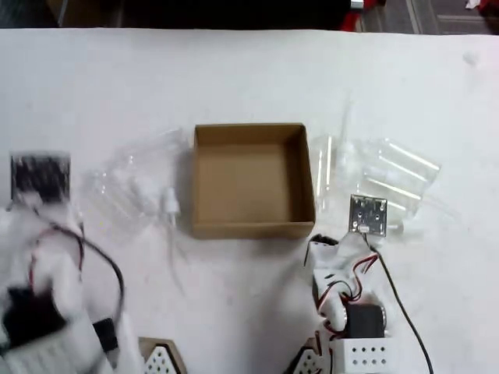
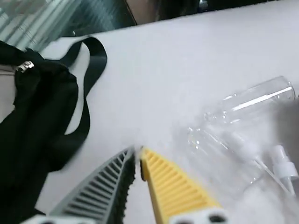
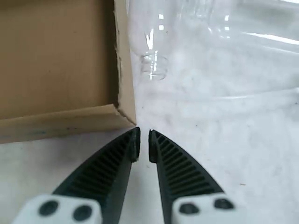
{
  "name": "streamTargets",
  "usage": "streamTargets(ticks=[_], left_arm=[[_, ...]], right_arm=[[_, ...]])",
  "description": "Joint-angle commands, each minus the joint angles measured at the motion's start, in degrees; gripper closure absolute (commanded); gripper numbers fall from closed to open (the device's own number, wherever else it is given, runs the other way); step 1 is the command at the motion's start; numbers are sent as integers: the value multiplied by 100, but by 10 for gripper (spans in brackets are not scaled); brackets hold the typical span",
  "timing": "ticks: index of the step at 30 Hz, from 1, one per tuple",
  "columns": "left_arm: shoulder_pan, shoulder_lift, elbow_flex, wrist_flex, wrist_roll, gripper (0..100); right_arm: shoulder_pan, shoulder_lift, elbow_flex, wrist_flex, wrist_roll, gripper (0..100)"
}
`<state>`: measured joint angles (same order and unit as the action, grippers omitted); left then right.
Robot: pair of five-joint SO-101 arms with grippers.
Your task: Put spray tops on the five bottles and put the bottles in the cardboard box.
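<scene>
The open cardboard box (image 1: 249, 179) stands mid-table with nothing in it. Clear bottles lie on their sides to its left (image 1: 132, 183) and to its right (image 1: 382, 175). A white spray top (image 1: 168, 204) rests by the box's left front corner. My left gripper (image 2: 138, 157), with one grey and one yellow finger, is shut on nothing above bare table, a short way from two bottles (image 2: 224, 149) and a spray top (image 2: 285, 170). My right gripper (image 3: 143, 140), black-fingered, is shut and empty just off the box's near corner (image 3: 122, 109). A bottle neck (image 3: 154, 66) lies beyond it.
A black bag with straps (image 2: 37, 116) lies on the table beside the left gripper. The left arm (image 1: 39, 257) is at the table's left front, the right arm (image 1: 351, 312) at the front right. Bare white table (image 1: 249, 78) stretches behind the box.
</scene>
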<state>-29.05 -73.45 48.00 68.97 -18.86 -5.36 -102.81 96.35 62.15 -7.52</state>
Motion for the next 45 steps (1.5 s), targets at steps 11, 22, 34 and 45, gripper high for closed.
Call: streamTargets(ticks=[11, 22, 34, 45], left_arm=[[-13, 6721, -5116, 2356, 2233, 976], [136, 9508, -7393, 2708, 2769, 937], [171, 11644, -9196, 2769, 3341, 826], [233, 12655, -10022, 2769, 3349, 827]], right_arm=[[31, -31, 44, 40, -26, 981], [-13, -13, 53, 48, -35, 981], [-13, -31, 53, 769, 0, 981], [-13, -31, 53, 769, 9, 981]])
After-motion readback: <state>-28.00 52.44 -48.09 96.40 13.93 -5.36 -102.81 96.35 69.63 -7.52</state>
